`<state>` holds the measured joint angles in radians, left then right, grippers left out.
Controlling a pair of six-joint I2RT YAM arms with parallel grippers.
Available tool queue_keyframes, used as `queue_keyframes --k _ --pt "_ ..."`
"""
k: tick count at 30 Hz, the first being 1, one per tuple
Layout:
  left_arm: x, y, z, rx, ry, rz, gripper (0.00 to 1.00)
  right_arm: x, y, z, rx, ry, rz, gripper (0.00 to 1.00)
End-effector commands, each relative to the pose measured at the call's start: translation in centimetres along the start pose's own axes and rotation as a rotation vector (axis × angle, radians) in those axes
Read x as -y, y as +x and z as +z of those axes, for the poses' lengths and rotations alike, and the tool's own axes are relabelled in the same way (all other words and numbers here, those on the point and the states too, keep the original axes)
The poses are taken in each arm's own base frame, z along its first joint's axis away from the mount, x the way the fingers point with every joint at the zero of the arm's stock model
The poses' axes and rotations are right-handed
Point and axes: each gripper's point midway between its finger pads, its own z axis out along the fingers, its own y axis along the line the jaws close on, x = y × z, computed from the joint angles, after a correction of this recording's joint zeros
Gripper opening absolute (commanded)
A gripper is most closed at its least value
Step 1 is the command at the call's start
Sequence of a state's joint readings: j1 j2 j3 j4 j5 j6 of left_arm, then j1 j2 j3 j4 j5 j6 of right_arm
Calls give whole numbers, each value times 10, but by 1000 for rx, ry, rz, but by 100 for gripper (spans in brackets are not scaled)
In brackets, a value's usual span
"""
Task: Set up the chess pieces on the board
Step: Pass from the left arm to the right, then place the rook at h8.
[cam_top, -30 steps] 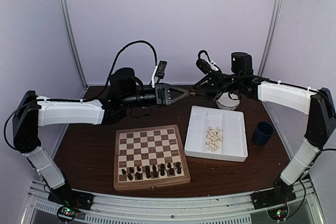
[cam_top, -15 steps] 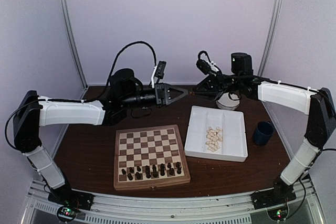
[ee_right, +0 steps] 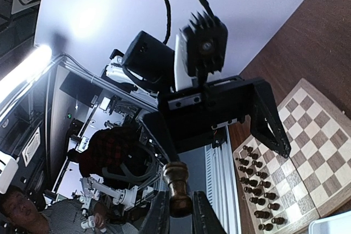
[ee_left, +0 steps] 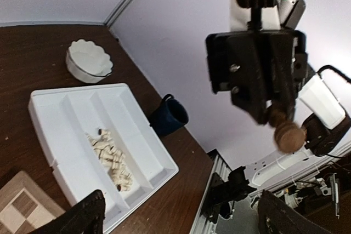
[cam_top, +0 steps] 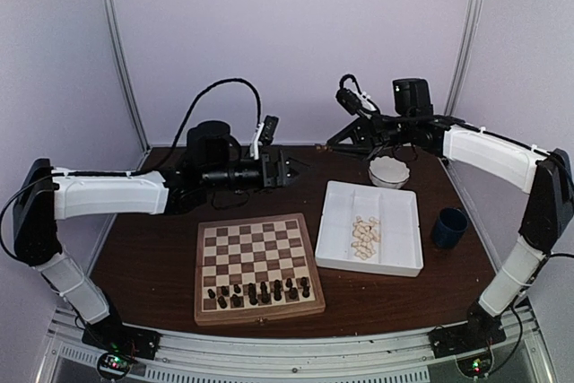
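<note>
Dark brown chess piece sits clenched in our right gripper, mid-air at upper centre of the top view; our left gripper stands spread, evidently for handover toward the board.

One dark piece is pinched between my right fingers. Nearer than my left fingers lies one board, carrying two rows of dark pieces, too small to count exactly. Right of those fingers: one white tray of three compartments, one heap of cream pieces, one scalloped bowl, one blue cup.
</note>
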<state>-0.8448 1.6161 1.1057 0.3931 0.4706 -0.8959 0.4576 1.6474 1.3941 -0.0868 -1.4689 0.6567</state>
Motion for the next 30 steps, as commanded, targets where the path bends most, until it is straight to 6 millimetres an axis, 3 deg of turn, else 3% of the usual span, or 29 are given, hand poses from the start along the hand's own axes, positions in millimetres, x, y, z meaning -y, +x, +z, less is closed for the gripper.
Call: queue_keyframes --k 1,4,7,12,17,21,30 --pt "-15 -10 -50 11 -213 111 97 10 4 -2 -39 111 -76 13" --pt "-33 -14 -91 39 -373 138 98 21 13 2 -111 227 -107 13" --pt "-50 -15 -130 51 -527 167 98 25 25 16 -241 364 -265 12" --pt "-66 -21 -184 97 -714 193 98 27 59 56 -507 527 -506 12" --pt "-74 -24 -231 141 -885 209 98 46 109 103 -812 648 -718 11" --pt "-75 -20 -251 167 -937 205 97 51 141 144 -963 671 -865 10" --pt "-79 -8 -276 194 -997 198 98 61 187 227 -1073 647 -1088 10"
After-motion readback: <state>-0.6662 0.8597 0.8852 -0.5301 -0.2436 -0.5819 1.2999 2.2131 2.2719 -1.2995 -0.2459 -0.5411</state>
